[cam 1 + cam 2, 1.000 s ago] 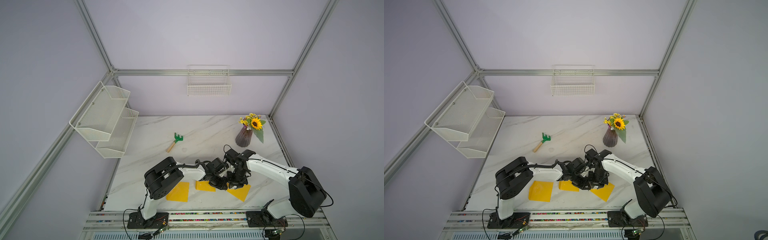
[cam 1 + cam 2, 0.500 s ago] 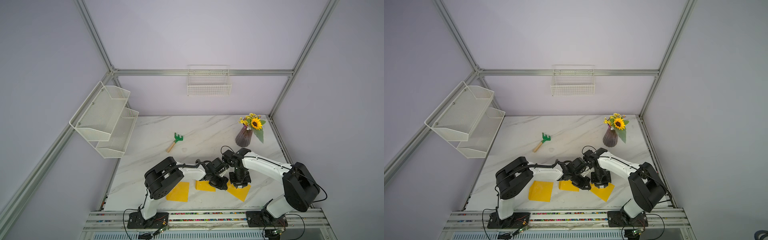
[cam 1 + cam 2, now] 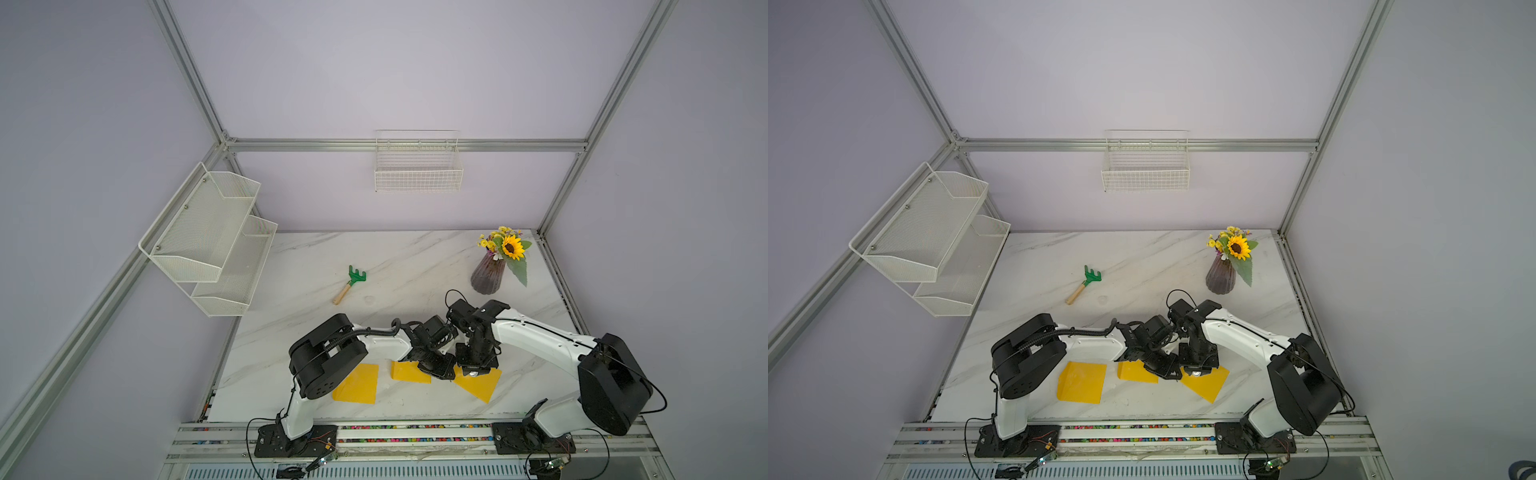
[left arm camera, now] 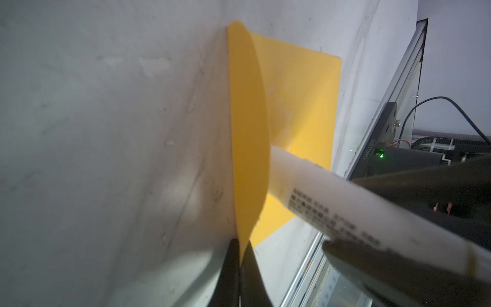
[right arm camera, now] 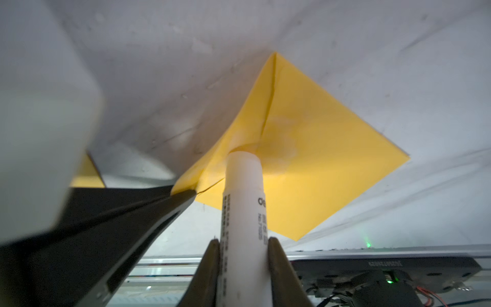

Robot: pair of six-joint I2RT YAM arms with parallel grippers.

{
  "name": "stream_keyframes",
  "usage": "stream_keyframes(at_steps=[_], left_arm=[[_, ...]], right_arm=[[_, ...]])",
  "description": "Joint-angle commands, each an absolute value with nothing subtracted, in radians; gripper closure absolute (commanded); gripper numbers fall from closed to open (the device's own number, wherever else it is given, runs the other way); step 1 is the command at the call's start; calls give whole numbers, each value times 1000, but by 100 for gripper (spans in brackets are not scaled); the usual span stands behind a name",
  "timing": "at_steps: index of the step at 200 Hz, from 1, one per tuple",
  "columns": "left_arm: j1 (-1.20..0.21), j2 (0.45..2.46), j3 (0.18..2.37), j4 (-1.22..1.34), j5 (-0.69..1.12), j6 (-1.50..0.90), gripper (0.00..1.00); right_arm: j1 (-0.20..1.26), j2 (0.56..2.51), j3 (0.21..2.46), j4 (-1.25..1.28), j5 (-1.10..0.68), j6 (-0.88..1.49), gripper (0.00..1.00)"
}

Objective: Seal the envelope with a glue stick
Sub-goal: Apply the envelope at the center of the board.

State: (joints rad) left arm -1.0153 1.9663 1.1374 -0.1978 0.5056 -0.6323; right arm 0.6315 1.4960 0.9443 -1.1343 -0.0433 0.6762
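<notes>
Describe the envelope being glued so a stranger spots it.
On the marble table, three yellow pieces lie along the near edge. The envelope is the one nearest the right arm. Only it sits turned cornerwise, with the glue stick tip on it.
</notes>
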Motion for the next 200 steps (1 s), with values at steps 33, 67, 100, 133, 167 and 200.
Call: stream_keyframes(at_steps=[33, 67, 100, 133, 167, 200], left_arm=[[-1030, 1985, 1152, -190, 488, -607, 100], [-1031, 1979, 1140, -184, 482, -611, 100], [-1032, 1969, 1133, -184, 473, -608, 100], [-1033, 1970, 1135, -188, 473, -607, 100], [-1036, 1970, 1138, -193, 470, -602, 100], [-1038, 1974, 1146, -200, 469, -598, 100]], right_arm=[[623, 1494, 888, -998, -74, 676, 100], [621, 1466, 871, -925, -120, 721, 100], [620, 1510, 884, -1071, 95, 707, 100], [621, 1532, 887, -1095, 126, 701, 100], [622, 1538, 917, -1111, 146, 700, 100], [620, 1510, 904, -1022, 32, 685, 100]])
